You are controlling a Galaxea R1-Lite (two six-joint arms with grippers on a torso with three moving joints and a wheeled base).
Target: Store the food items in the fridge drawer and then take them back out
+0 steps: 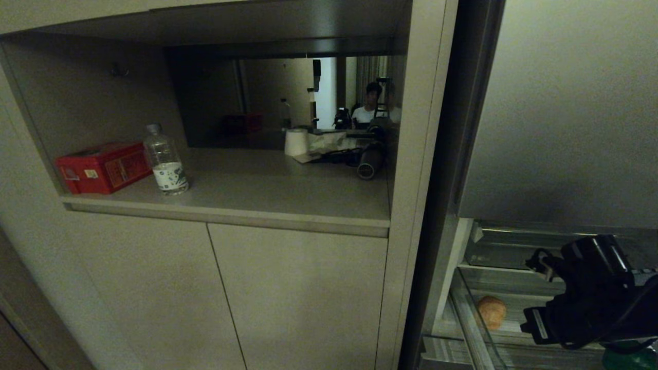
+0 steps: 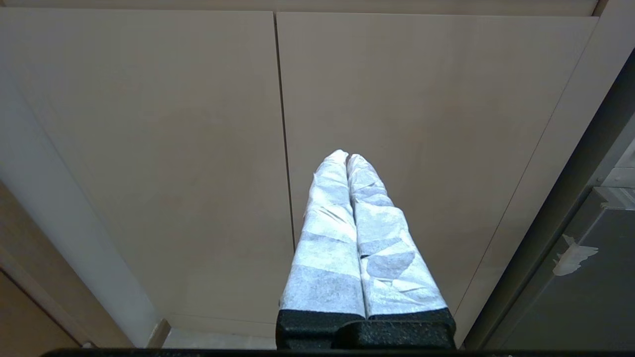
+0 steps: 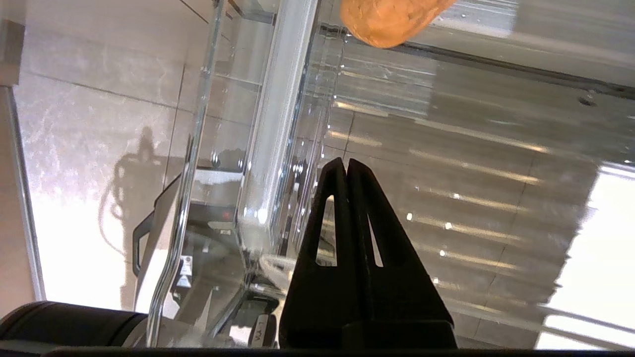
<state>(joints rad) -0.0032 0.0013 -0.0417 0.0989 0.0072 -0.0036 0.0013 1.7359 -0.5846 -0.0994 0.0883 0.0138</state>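
Note:
The fridge drawer (image 1: 470,318) stands pulled out at the lower right, its clear bin showing. A tan potato (image 1: 491,311) lies in the bin near the left wall. A bit of the dark green item (image 1: 629,358) peeks out under my right arm at the bottom corner. My right wrist (image 1: 591,293) hangs over the bin and shows its fingers in the head view. In the right wrist view my right gripper (image 3: 346,163) is shut and empty above the ribbed bin floor, with the potato (image 3: 389,20) well ahead of it. My left gripper (image 2: 347,156), wrapped in white, is shut and faces the cabinet doors.
The tall upper fridge door (image 1: 565,103) is closed above the drawer. The open shelf to the left holds a red box (image 1: 103,167), a water bottle (image 1: 165,160) and a paper roll (image 1: 296,141). Beige cabinet doors (image 1: 231,293) sit below. A person (image 1: 367,105) is reflected at the back.

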